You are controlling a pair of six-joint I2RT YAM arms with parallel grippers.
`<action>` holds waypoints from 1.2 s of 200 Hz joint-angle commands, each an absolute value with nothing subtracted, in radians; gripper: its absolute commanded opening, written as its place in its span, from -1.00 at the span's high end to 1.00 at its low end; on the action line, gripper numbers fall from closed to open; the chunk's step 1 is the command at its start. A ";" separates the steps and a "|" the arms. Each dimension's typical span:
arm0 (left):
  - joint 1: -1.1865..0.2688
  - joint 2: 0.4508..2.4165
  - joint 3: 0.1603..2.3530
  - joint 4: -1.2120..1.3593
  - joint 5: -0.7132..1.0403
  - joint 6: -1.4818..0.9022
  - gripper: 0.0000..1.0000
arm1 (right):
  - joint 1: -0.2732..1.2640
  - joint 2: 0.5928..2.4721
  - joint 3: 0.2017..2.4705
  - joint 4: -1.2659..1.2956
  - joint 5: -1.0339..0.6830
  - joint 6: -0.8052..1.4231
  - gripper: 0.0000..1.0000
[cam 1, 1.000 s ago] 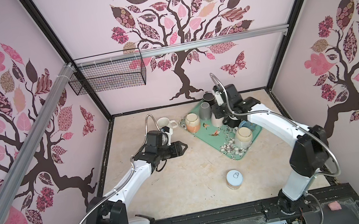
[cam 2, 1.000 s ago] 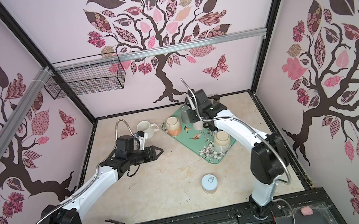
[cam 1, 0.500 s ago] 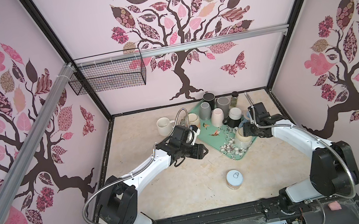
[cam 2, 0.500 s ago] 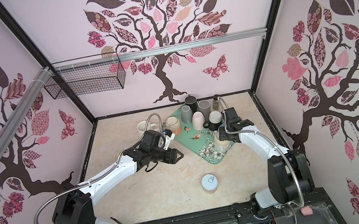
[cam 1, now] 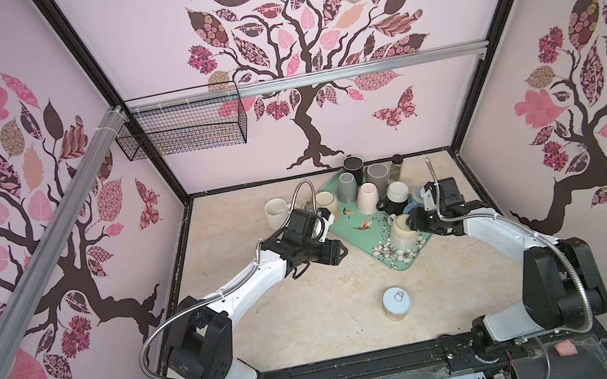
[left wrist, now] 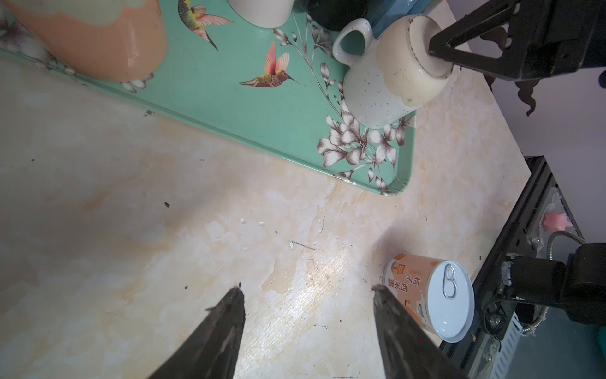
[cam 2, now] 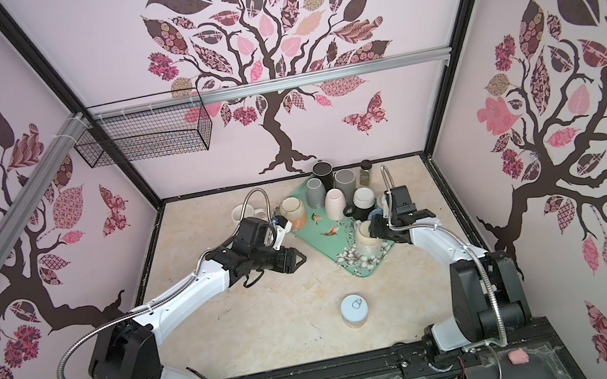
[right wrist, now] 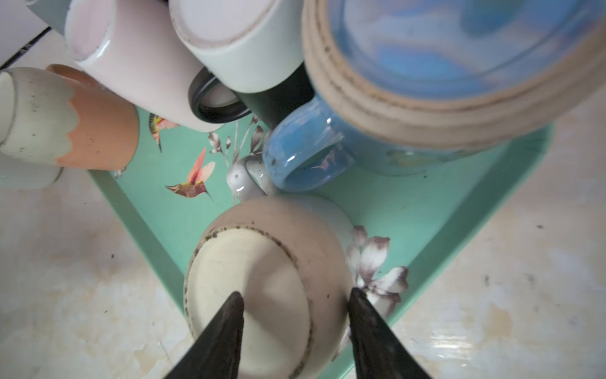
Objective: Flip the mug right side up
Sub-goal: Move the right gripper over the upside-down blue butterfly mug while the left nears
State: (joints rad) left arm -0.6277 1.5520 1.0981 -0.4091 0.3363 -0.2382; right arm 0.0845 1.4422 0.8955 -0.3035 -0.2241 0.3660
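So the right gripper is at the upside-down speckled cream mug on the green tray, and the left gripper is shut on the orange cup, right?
No. The left gripper is open and empty: the left wrist view shows its fingers apart above the bare table, away from the orange cup. The right gripper is at the upside-down speckled cream mug on the green tray.

Mug [cam 1: 400,233] on tray [cam 1: 368,236]; can [cam 1: 396,302] in front

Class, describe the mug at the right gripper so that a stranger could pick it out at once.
Start at the green hummingbird tray toward the back of the workspace. On its near corner, over the white flowers, stands an upside-down mug. Unlike the cups behind it, it is speckled off-white with a cream-glazed base and a loop handle.
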 commanded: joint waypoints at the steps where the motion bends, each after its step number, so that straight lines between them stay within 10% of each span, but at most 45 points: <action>1: -0.625 1.567 1.137 -0.371 0.331 -0.243 -0.29 | 0.125 1.428 0.857 -0.251 -0.350 0.448 -0.07; 240: -0.681 1.981 1.443 -0.212 0.369 -0.482 -0.11 | 0.208 1.395 0.873 -0.346 -0.402 0.472 -0.23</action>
State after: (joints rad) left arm -0.6800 1.9366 1.3655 -0.2466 0.3271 -0.4381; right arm 0.2066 1.3834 0.8707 -0.3622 -0.3241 0.4477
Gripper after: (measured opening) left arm 0.568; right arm 0.620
